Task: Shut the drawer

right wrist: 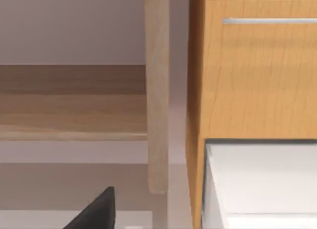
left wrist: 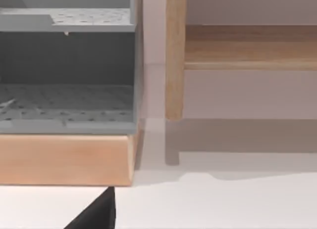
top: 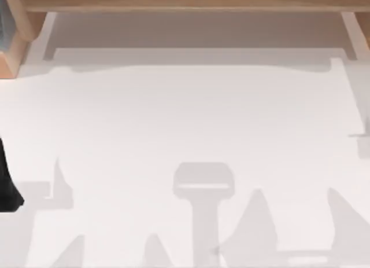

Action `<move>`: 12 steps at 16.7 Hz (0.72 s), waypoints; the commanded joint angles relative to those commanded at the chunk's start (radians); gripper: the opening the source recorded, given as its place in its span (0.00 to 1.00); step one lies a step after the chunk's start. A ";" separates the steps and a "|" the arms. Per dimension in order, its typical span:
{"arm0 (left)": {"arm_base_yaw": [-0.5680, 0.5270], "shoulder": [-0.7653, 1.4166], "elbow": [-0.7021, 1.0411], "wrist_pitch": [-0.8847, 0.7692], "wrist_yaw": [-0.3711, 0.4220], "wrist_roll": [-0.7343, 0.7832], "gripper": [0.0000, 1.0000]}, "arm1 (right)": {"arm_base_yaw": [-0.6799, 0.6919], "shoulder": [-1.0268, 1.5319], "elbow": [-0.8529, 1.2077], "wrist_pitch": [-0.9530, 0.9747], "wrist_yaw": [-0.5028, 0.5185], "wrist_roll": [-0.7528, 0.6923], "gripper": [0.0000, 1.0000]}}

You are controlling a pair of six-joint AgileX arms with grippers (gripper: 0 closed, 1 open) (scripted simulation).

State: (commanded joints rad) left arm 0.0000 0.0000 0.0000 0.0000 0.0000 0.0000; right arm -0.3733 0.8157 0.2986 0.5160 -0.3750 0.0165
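Low, left tool (left wrist: pixel 94 214) beside wood frame (left wrist: pixel 64 160)

All I can see of my AgileX rig is matt black. In the top view a dark sliver of my left arm (top: pixel 7 184) sits at nine o'clock, angular along its outer side, plain, with no markings, screws or cables to make out. Each wrist view carries a black wedge of tool: my left tool (left wrist: pixel 96 214) and my right tool (right wrist: pixel 96 211), both smooth, sharp-edged and unmarked.

No readable text or labels anywhere
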 joint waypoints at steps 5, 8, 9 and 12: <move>0.000 0.000 0.000 0.000 0.000 0.000 1.00 | -0.058 0.122 0.049 0.080 -0.049 -0.002 1.00; 0.000 0.000 0.000 0.000 0.000 0.000 1.00 | -0.058 0.122 0.049 0.080 -0.049 -0.002 1.00; 0.000 0.000 0.000 0.000 0.000 0.000 1.00 | -0.054 0.118 0.045 0.078 -0.047 -0.002 1.00; 0.000 0.000 0.000 0.000 0.000 0.000 1.00 | -0.065 0.149 0.047 0.105 -0.056 -0.036 1.00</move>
State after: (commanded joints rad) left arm 0.0000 0.0000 0.0000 0.0000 0.0000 0.0000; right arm -0.4385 0.9647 0.3454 0.6213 -0.4312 -0.0192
